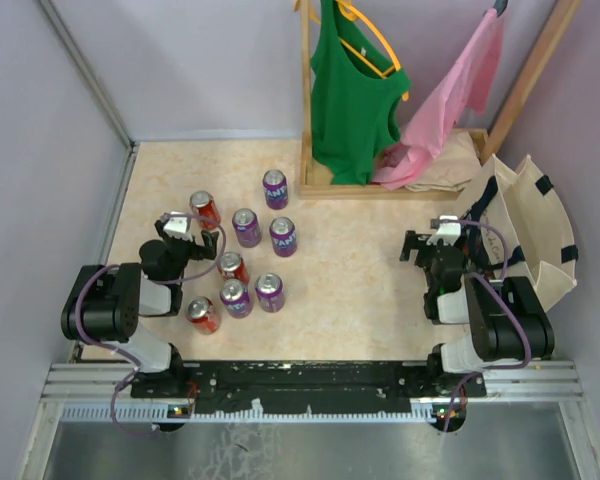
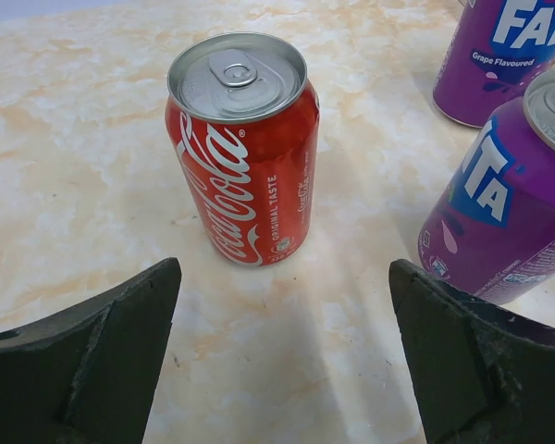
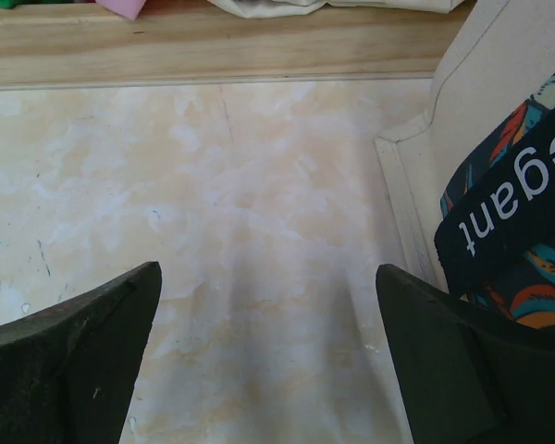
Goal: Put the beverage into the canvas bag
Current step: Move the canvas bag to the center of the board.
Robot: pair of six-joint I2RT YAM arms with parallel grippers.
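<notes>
Marbled beige tabletop (image 1: 360, 260) carries everything, with the canvas bag (image 1: 535, 225) standing open-mouthed at its right side, cream with navy straps. Just beside the bag, on its left, the right gripper (image 1: 435, 240) hovers with its jaws spread wide and nothing between them. Its wrist view shows the right gripper (image 3: 268, 268) over bare table, the canvas bag (image 3: 499, 83) wall close on the right and a navy strap (image 3: 513, 199) with white lettering across it. Well apart from the bag, across the table to its left, eight cans stand upright in a loose cluster. The red Coca-Cola can (image 1: 205, 210) is the farthest of them from the bag. The left gripper (image 1: 185, 235) sits just short of that can, jaws wide and empty. In the left wrist view the Coca-Cola can (image 2: 245, 157) stands ahead of the left gripper (image 2: 285, 268), with purple Fanta cans (image 2: 504, 213) on its bag side. Behind the bag, a wooden rack (image 1: 320, 185) holds a green tank top (image 1: 350, 100) and a pink garment (image 1: 450, 100).
</notes>
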